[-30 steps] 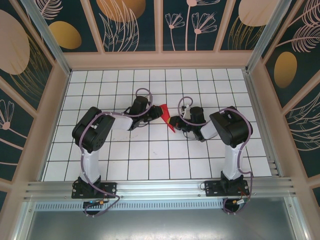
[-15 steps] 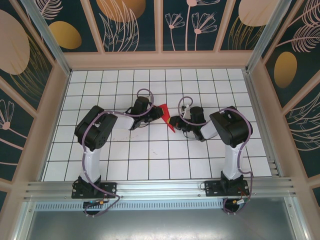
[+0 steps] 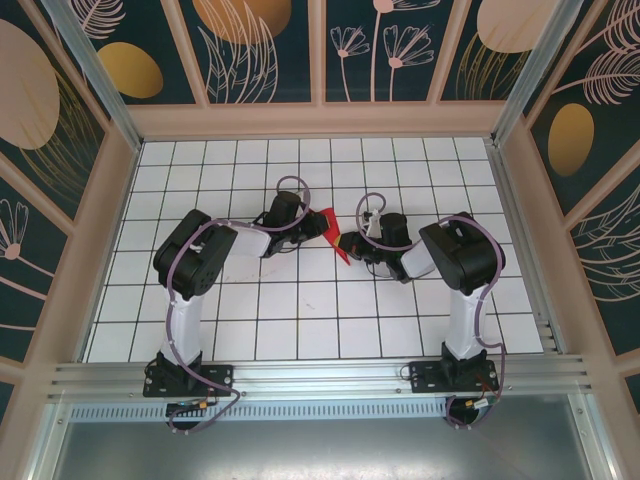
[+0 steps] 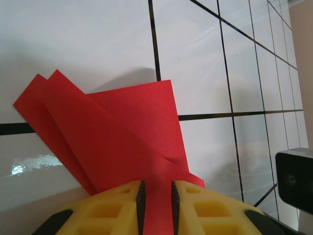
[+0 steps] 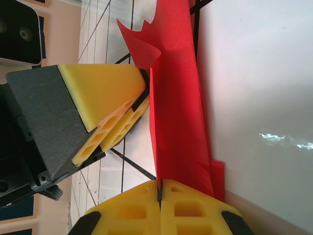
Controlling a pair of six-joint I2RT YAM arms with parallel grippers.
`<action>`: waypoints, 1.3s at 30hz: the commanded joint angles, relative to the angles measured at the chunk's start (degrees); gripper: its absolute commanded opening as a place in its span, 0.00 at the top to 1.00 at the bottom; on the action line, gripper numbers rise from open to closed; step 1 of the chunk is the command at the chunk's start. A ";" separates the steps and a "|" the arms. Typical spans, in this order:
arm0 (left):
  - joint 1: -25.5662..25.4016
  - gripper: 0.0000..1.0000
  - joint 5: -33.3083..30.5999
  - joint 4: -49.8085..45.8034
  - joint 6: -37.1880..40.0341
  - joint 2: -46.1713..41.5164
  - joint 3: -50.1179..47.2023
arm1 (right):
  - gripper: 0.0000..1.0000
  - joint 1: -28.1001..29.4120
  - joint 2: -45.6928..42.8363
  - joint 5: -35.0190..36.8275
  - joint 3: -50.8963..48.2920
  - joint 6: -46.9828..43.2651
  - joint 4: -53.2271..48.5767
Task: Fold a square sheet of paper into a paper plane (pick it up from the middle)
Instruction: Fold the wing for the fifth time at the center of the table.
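- Sheet of paper (image 3: 326,221), bright red and already creased into overlapping layers, hangs between two claws over the middle of the white tiled worktop (image 3: 300,300).
- Left claw (image 4: 157,188) is part open around it: the yellow fingers (image 4: 117,208) stand a narrow gap apart, and a strip of the red paper fills that gap.
- Outward from that gap, the left wrist view shows the paper (image 4: 112,122) fanning away in stacked flaps. Two pointed corners lie at the far left, and its shadow falls on the tiles below.
- Right claw (image 5: 159,188) is pressed together on a thin edge of the paper (image 5: 178,98), which runs straight out from the pads as an upright folded wall.
- Just beside that wall's curled free edge, the right wrist view catches the left claw's fingers (image 5: 100,83).
- From above, the left claw (image 3: 312,226) and right claw (image 3: 348,243) face each other at close range, with the paper bridging them and a small red tip poking out beneath the right claw.
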 commanded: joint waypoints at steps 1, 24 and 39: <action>-0.40 0.75 -1.60 -4.33 1.79 2.34 1.81 | 1.00 -0.56 2.11 0.85 0.43 -0.57 -5.80; -0.40 0.75 -4.03 -14.96 2.42 4.97 5.74 | 0.77 -1.44 -7.46 -1.59 6.16 -6.35 -23.37; -0.40 0.75 -3.85 -15.63 2.10 5.65 6.32 | 0.68 1.34 -8.52 4.74 10.98 -19.50 -36.38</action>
